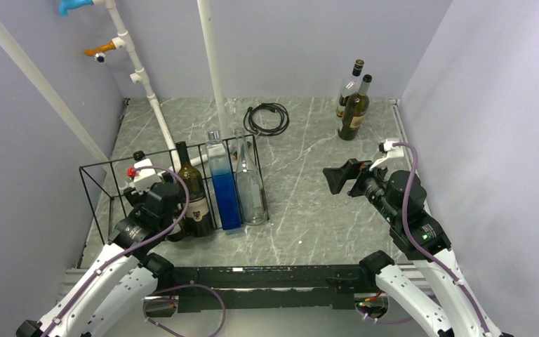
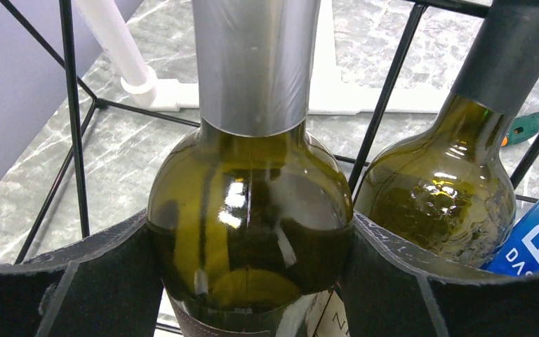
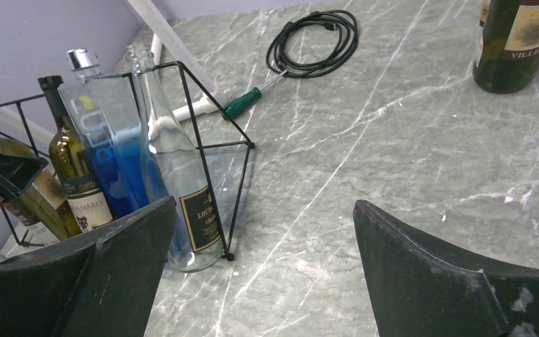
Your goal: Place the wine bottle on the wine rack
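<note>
Grey marble desk [image 1: 309, 210]. Coiled black cable [image 1: 267, 118] at back centre, green-handled screwdriver [image 3: 242, 102] just beside it. A dark bottle and a clear one upright back right, close together. White pipes [image 1: 144, 84] back left. Blue bottle [image 1: 223, 184] and clear bottle [image 1: 249, 184] upright, side by side.

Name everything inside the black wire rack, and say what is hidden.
The rack holds a clear bottle, a blue bottle, a dark bottle and an olive bottle clamped in the left gripper, which hides its middle.
</note>
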Motion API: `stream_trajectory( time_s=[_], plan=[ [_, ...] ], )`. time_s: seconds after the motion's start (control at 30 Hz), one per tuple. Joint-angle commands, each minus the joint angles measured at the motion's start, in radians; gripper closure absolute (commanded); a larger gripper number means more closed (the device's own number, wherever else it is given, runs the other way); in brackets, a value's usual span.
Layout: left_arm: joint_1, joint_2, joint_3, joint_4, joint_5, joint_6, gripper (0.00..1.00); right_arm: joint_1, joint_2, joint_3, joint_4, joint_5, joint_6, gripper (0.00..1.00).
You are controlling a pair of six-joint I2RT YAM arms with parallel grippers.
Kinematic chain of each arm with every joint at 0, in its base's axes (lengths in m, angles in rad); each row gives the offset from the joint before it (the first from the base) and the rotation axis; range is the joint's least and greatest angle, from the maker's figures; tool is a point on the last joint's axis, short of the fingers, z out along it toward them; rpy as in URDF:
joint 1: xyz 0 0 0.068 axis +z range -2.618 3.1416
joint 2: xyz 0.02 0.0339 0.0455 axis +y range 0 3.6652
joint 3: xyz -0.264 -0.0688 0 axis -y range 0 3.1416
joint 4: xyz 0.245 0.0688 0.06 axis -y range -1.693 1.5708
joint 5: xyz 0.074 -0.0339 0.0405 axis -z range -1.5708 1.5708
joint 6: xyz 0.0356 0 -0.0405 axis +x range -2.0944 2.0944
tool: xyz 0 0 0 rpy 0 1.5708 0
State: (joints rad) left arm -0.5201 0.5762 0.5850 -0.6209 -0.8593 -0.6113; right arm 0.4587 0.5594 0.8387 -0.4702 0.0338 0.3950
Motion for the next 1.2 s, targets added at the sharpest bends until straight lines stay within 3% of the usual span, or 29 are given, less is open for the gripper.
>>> stream_trajectory(
  time_s=[0.0,0.33,0.7,1.17],
  plan=[
    [0.003,-0.026,-0.012,0.156,-0.006,0.062,1.0,0.0,-0.012,-0.008,0.023,0.028,-0.021,0.0],
    [0.003,0.016,-0.032,0.046,0.01,-0.069,1.0,0.0,-0.018,-0.01,0.019,0.034,-0.027,0.0],
    [0.003,0.095,-0.002,-0.029,-0.006,-0.151,0.57,0.0,-0.032,-0.013,0.006,0.041,-0.027,0.0],
    [0.003,0.104,0.013,-0.033,0.019,-0.127,0.15,0.0,-0.03,-0.012,-0.001,0.047,-0.036,0.0]
  ],
)
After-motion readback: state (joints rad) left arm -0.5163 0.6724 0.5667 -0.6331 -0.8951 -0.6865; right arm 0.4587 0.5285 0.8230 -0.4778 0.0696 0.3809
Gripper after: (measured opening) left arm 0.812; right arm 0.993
